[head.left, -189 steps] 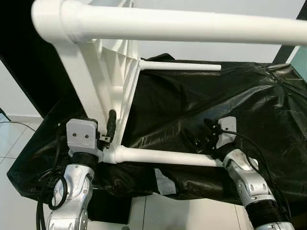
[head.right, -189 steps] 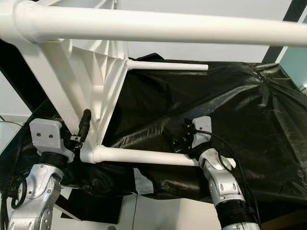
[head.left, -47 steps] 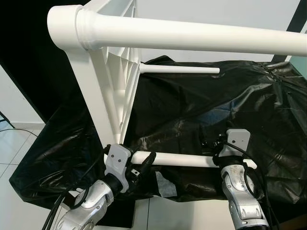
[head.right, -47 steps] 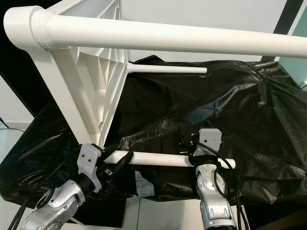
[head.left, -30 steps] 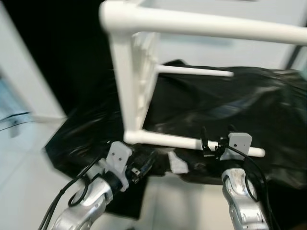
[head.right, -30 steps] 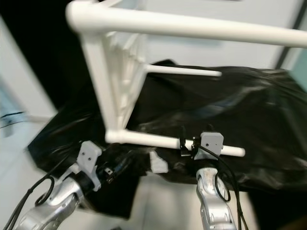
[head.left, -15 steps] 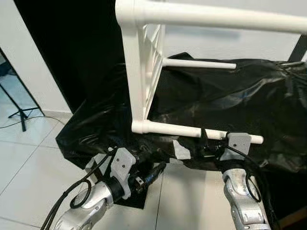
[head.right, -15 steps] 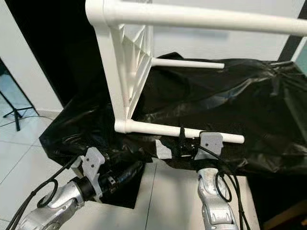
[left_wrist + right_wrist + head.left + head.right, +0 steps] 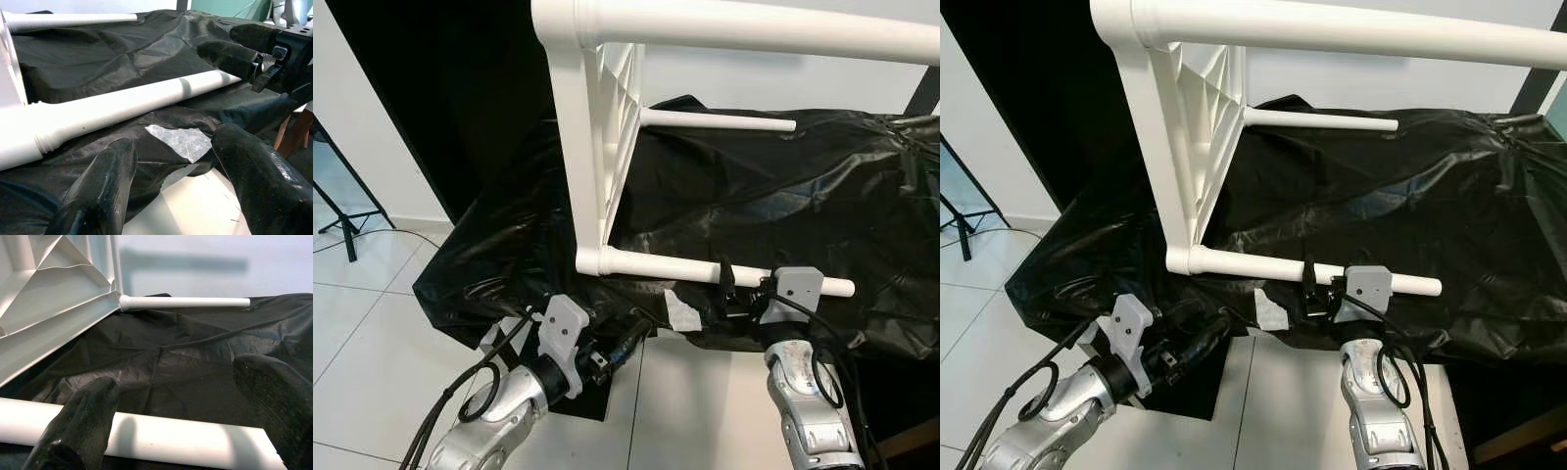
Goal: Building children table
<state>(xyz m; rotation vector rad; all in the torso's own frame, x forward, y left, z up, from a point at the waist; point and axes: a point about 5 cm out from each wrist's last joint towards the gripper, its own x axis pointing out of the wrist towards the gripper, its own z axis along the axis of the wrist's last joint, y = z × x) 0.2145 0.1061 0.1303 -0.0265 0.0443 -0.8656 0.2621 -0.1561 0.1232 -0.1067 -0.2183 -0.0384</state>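
A white children's table (image 9: 607,147) lies on its side on a surface draped in black plastic (image 9: 822,196), ribbed underside facing right. One leg (image 9: 754,29) crosses the top of the head views, a far leg (image 9: 715,119) lies behind, and the near lower leg (image 9: 675,266) rests along the front edge. My right gripper (image 9: 729,294) is open just in front of that leg (image 9: 171,438), fingers (image 9: 83,416) wide apart. My left gripper (image 9: 631,343) is open, in front of the edge, pointing at the leg (image 9: 122,105) with nothing between its fingers (image 9: 105,181).
A pale scrap or tear (image 9: 682,311) shows in the plastic at the front edge. Tiled floor (image 9: 372,323) lies below and to the left, with a tripod leg (image 9: 342,211) at far left. A black backdrop (image 9: 440,98) stands behind.
My left gripper has moved back from the lower leg, my right is still close to it, and the view has shifted, so more floor shows. In the last half second only the view shifted slightly.
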